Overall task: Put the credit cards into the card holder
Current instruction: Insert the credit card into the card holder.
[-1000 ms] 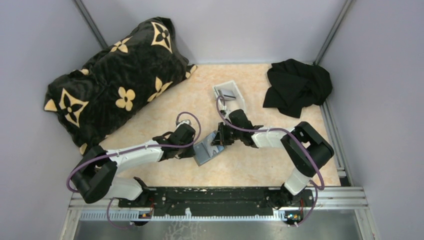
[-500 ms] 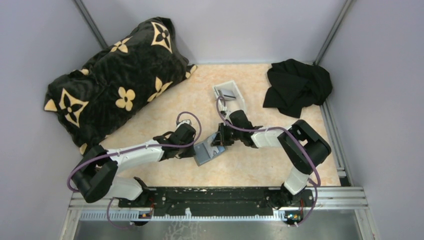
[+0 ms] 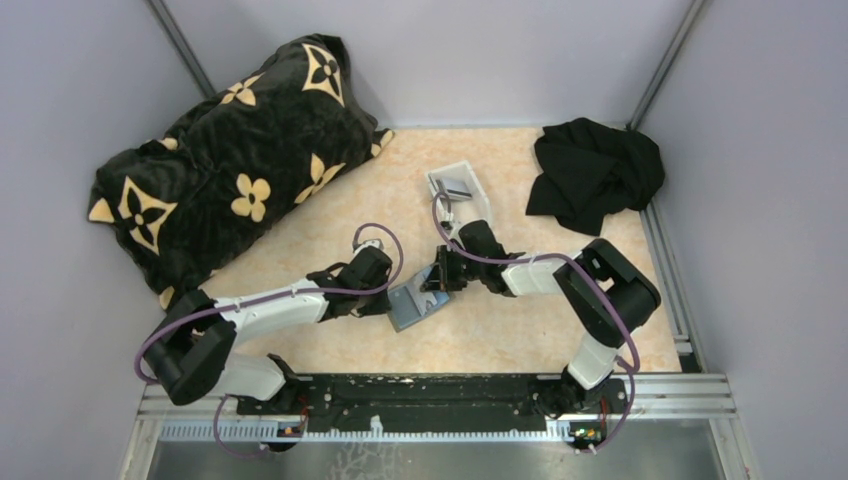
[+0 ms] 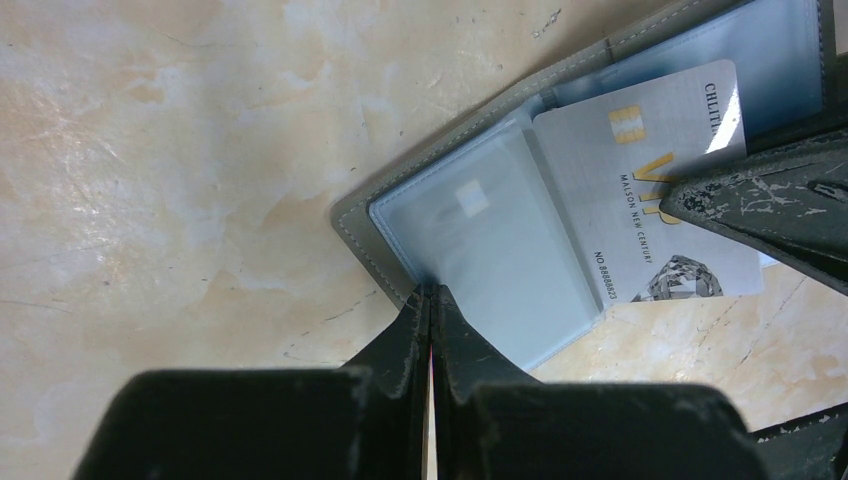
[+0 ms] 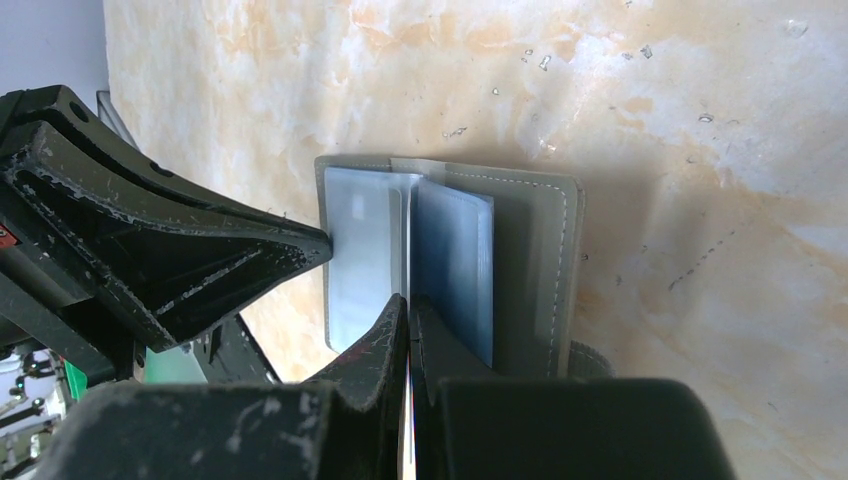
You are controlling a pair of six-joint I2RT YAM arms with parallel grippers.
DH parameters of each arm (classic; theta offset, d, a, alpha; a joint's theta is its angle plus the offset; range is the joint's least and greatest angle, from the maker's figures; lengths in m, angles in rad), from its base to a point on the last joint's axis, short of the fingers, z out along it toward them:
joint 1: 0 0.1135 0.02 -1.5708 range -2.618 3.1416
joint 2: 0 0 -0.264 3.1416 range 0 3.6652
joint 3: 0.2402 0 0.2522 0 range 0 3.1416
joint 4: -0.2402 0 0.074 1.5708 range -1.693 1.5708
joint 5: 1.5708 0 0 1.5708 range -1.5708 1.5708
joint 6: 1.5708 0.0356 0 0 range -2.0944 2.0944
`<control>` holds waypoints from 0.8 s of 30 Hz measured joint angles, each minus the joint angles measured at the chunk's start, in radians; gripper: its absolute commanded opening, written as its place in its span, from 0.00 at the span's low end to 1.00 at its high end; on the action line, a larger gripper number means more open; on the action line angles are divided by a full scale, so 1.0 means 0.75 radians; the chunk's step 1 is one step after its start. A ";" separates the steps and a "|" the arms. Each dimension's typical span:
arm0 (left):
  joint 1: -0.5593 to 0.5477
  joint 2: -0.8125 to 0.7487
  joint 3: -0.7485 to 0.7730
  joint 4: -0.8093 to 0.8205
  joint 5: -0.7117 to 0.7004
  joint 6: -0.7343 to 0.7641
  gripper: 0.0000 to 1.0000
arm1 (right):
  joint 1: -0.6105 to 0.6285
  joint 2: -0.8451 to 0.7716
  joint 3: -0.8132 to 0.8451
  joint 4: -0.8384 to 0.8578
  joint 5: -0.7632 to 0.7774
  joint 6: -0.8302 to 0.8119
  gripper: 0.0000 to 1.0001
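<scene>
Over on the left, the left hand (image 3: 386,302) is seen with its fingers pressed together, clamped on the near corner edge of the card holder (image 3: 412,306). The holder is laid open on the worktop (image 3: 520,330), between the two arms. A credit card (image 4: 650,190) is seen partly over the holder's right-side panel, its long axis aimed into that panel. On the right, the right hand (image 3: 438,281) is closed on that card, which is held edge-on between its fingers, with the holder directly ahead. A straight push along the card's length is judged to be called for, and the right hand is better placed for it.
</scene>
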 measured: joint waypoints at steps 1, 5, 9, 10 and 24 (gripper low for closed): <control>0.000 0.001 0.001 -0.001 0.000 0.000 0.03 | 0.000 0.000 0.000 0.000 -0.001 0.000 0.00; 0.000 0.002 0.001 -0.001 0.000 0.000 0.03 | 0.000 0.000 0.000 0.000 -0.002 0.000 0.00; 0.000 0.006 0.003 -0.002 0.000 0.001 0.03 | 0.000 0.000 0.000 0.000 -0.003 0.000 0.00; 0.000 0.007 0.005 -0.003 0.000 0.001 0.03 | 0.001 0.000 0.000 0.001 -0.003 0.000 0.00; -0.003 0.013 0.006 0.005 -0.002 0.001 0.03 | 0.017 -0.064 0.000 -0.044 0.022 -0.006 0.00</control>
